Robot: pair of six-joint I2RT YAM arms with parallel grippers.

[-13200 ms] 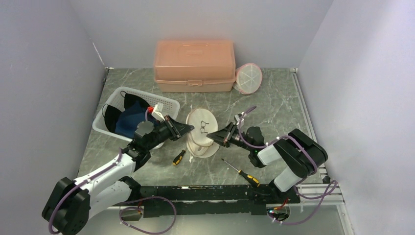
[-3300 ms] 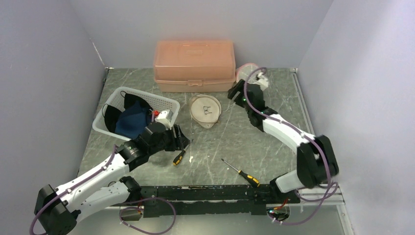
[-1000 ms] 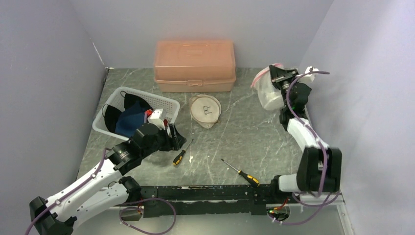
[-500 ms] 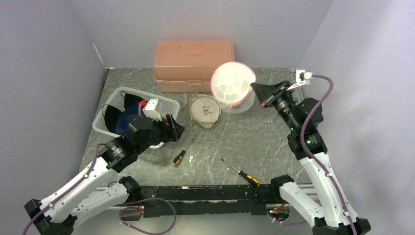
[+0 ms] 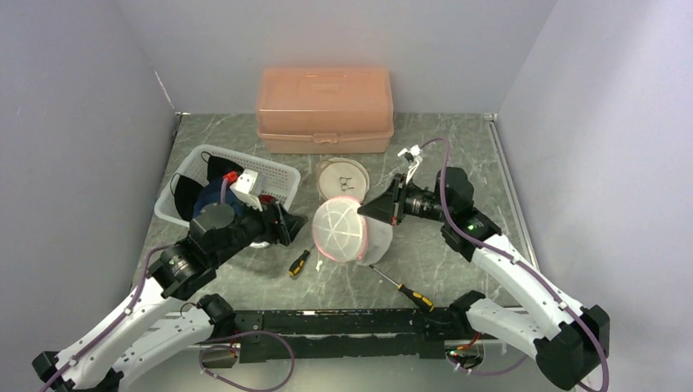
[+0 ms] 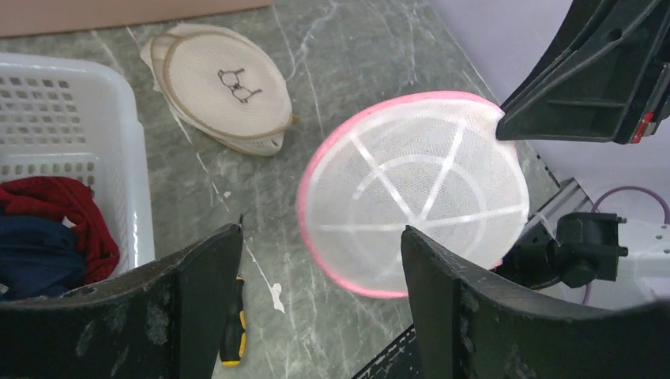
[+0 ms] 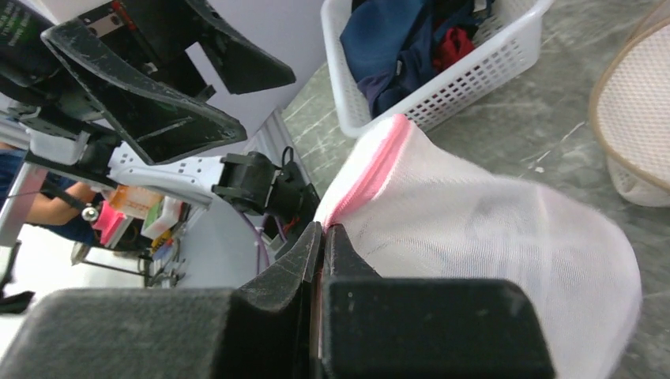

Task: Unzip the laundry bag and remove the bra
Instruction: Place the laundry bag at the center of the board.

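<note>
Right fingers: pressed together on the pink rim of the laundry bag.
Left fingers: spread wide and empty, facing the bag's flat round side without touching it.
Laundry bag: you find it held up over the front centre of the surface, between the two arms.
Zip: you cannot tell whether it is undone.
Bra: you cannot make it out through the mesh.
Beige round piece: flat on the surface behind the bag.
Basket: at the left, holding clothes.
</note>
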